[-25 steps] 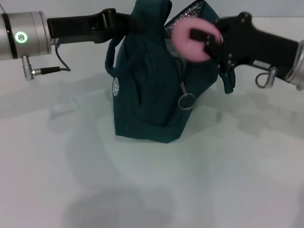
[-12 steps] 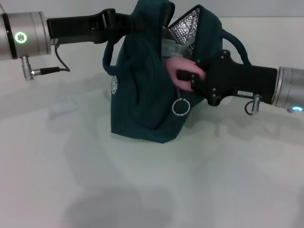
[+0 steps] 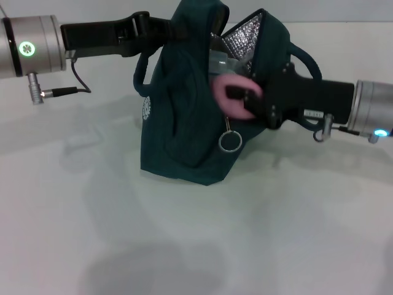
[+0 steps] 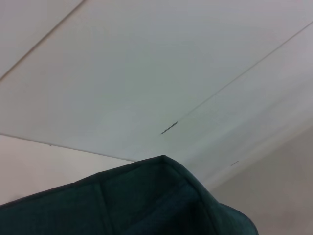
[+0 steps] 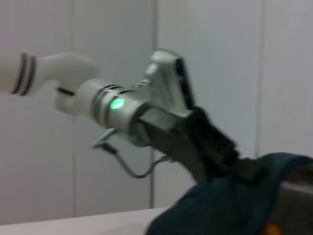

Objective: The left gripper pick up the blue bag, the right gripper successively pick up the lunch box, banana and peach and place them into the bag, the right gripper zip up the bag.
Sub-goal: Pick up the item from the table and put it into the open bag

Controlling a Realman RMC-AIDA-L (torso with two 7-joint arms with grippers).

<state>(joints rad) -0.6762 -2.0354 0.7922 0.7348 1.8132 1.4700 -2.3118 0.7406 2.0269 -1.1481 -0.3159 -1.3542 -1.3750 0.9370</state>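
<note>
The blue bag (image 3: pixel 178 123) stands on the white table, held up at its top edge by my left gripper (image 3: pixel 167 29), which is shut on the fabric. Its mouth gapes toward the right and shows the silver lining (image 3: pixel 244 35). A clear lunch box (image 3: pixel 220 61) corner shows inside. My right gripper (image 3: pixel 244 98) reaches in from the right, shut on the pink peach (image 3: pixel 226 95), which sits at the bag's mouth, partly inside. The zipper ring (image 3: pixel 229 141) hangs just below it. The left wrist view shows the bag's fabric (image 4: pixel 146 200) only at the bottom. An orange speck (image 5: pixel 267 228) in the bag could be the banana.
A bag handle loop (image 3: pixel 304 61) arches over my right gripper's body. A cable (image 3: pixel 73 77) hangs from my left wrist. The right wrist view looks across the bag (image 5: pixel 230 210) at my left arm (image 5: pixel 122 105) with its green light. Bare white table (image 3: pixel 196 246) lies in front.
My right gripper has carried the peach down and left from above the bag into its mouth. The bag has leaned slightly left. The left arm has held still.
</note>
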